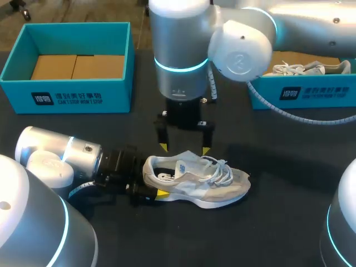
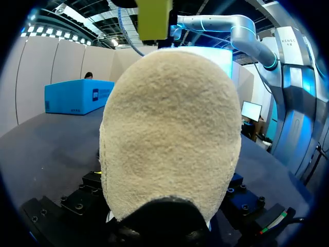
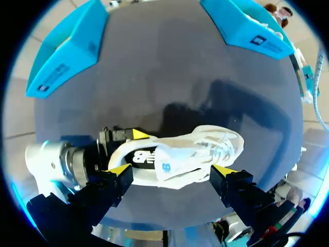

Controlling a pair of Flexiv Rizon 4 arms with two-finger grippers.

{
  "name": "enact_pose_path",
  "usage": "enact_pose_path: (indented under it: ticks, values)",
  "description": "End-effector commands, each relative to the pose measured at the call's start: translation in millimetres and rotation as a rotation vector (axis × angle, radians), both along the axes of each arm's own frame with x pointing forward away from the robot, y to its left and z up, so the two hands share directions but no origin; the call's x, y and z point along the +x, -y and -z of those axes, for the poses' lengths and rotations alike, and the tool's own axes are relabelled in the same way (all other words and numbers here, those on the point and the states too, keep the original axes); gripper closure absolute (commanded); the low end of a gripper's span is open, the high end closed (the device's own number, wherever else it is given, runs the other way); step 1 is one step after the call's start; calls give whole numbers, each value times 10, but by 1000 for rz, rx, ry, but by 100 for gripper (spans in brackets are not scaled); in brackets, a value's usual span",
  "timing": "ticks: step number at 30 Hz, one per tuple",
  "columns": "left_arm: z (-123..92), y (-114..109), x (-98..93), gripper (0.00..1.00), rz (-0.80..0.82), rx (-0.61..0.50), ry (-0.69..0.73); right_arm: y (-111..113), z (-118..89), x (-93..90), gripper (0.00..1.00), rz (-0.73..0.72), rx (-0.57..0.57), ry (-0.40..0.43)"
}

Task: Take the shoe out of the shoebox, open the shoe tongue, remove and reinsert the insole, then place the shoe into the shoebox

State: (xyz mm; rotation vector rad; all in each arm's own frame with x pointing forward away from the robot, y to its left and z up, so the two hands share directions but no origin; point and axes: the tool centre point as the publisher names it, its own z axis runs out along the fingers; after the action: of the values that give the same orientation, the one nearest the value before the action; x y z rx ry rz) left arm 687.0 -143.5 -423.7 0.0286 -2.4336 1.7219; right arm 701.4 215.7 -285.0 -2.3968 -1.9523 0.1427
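A grey and white shoe (image 1: 194,178) with white laces stands on its sole on the dark table, toe pointing right. My left gripper (image 1: 153,178) comes in low from the left, its fingers on either side of the heel and shut on it. One of its yellow fingertips (image 1: 161,193) presses the sole edge. In the left wrist view the shoe's heel (image 2: 169,134) fills the picture. My right gripper (image 1: 184,148) hangs open just above the shoe, fingers pointing down. In the right wrist view the shoe (image 3: 180,157) lies between and below its open fingers.
An open blue shoebox (image 1: 67,94) with a bare cardboard floor stands at the back left. A second blue box (image 1: 300,92) at the back right holds another shoe (image 1: 300,68). A white coiled cable (image 1: 278,108) hangs from my right arm.
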Motion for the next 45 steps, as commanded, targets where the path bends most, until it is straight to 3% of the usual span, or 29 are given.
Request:
enact_pose_path:
  ticks: [1, 8, 16, 27, 45]
  values:
    - [22, -12, -4, 100, 0, 2, -1, -150, 42, -68, 0, 111, -55, 12]
    - [22, -12, -4, 100, 0, 2, -1, -197, 51, -92, 0, 113, -59, -12]
    - [22, -12, -4, 100, 0, 2, -1, -424, 153, -199, 0, 109, -292, -47]
    - [22, -12, -4, 100, 0, 2, -1, -193, 330, -192, 0, 112, -317, -6]
    - [22, -12, -4, 100, 0, 2, -1, -61, 481, -271, 0, 155, -440, 69]
